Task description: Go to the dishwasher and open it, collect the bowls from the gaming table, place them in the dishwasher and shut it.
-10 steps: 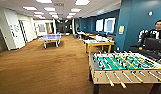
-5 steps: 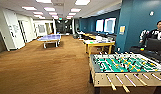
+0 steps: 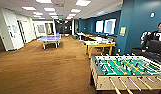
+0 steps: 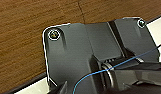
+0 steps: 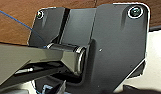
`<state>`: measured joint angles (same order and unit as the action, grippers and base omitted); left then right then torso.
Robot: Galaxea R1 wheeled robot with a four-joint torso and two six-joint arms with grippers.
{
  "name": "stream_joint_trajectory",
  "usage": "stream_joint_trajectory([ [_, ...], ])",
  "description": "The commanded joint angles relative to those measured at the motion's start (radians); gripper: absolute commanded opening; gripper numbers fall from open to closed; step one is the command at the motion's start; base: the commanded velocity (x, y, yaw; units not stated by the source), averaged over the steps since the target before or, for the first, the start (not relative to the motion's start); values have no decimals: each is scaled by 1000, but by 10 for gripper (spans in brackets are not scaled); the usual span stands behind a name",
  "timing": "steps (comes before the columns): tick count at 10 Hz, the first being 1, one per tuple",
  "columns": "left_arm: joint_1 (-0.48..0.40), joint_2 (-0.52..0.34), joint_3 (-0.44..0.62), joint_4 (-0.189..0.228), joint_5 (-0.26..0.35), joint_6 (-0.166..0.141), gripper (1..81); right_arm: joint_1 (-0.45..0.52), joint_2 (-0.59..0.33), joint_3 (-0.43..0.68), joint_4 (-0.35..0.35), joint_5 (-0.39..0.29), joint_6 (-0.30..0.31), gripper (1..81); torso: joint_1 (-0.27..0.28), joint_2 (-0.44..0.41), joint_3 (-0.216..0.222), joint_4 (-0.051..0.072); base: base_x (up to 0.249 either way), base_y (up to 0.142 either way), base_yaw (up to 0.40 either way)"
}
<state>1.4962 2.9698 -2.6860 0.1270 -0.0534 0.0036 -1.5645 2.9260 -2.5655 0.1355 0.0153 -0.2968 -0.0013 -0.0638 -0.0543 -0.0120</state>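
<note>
Head view of a carpeted games room: the gaming table (image 3: 99,45), white-topped with yellow rim and legs, stands mid-room at right, beyond a green-field foosball table (image 3: 126,71) in the near right corner. A blue table-tennis table (image 3: 49,39) stands farther back at left, and a seated person (image 3: 156,37) is by the blue wall. Whether either arm's jaws are open or closed cannot be told from the wrist views, which look down on brown carpet (image 4: 33,30).

Foosball table (image 3: 126,71) near right, gaming table (image 3: 99,45) beyond it.
</note>
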Motion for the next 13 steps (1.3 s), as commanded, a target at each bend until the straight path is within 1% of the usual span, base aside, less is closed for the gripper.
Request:
stream_joint_trajectory([
  [1,-58,3,8,-3,44,7,811,51,-17,-2,-7,-57,-5,811,1,0,0,0,124,64,0],
  [13,-58,5,8,-3,44,7,811,51,-15,-4,-7,-57,-5,811,1,0,0,0,124,64,0],
])
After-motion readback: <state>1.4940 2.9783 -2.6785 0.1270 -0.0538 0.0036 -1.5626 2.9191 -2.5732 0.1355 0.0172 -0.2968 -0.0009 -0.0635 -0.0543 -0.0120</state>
